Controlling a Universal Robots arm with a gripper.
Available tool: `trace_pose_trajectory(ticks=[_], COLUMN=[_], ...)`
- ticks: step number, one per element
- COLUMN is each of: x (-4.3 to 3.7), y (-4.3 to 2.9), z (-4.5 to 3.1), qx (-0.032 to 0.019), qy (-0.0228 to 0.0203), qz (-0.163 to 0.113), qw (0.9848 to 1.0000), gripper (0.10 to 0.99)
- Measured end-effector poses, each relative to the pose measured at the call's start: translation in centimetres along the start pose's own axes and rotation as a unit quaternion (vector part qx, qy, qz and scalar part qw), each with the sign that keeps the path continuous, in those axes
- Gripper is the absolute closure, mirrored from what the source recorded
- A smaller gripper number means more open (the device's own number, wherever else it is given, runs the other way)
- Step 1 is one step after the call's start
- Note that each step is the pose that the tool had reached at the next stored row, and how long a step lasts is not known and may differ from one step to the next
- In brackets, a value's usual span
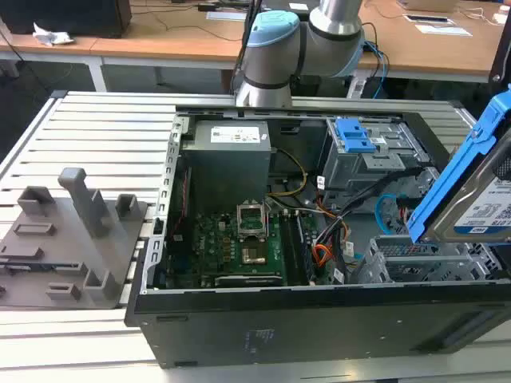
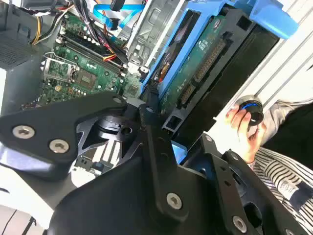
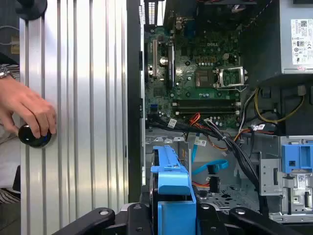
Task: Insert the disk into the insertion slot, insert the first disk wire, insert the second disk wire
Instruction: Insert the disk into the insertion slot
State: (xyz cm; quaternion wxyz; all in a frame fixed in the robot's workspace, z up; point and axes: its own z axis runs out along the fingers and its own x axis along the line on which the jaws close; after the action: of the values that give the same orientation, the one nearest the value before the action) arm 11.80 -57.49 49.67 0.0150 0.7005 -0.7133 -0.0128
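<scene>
The robot's black hand (image 3: pixel 173 219) was clamped on one end of the flat silver hard drive in its bright blue plastic carrier (image 1: pixel 489 209), which hung tilted in the air just above the low grey perforated metal drive cage (image 1: pixel 423 262), at the exterior view's right end of the open black computer case (image 1: pixel 279 327). The thin light-blue looped cable (image 3: pixel 215 165) lay loose inside the case near that cage. On the ribbed aluminium bench (image 1: pixel 96 128) beside the case, a person's fingers (image 3: pixel 34 115) rested on a small black round knob (image 3: pixel 33 139).
</scene>
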Motion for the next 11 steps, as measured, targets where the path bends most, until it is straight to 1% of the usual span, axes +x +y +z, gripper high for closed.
trace_pose_trajectory(ticks=[1, 2, 5, 7, 8, 10, 11], x=[0.0, 0.0, -0.01, -0.01, -0.01, -0.04, -0.18], y=[-0.02, -0.03, -0.08, -0.1, -0.12, -0.15, -0.16], z=[0.67, 1.06, 2.06, 2.55, 3.07, 3.82, 3.97], qx=[-0.0002, -0.0003, -0.0006, -0.0006, -0.0006, -0.0006, -0.0006], qy=[0.0, -0.0001, 0.0, 0.0, 0.0, -0.0001, -0.0001], qz=[0.0, 0.0, 0.0, 0.0, 0.0, 0.0, 0.0], qw=[1.0, 1.0, 1.0, 1.0, 1.0, 1.0, 1.0], gripper=[0.725, 0.725, 0.725, 0.725, 0.725, 0.725, 0.725])
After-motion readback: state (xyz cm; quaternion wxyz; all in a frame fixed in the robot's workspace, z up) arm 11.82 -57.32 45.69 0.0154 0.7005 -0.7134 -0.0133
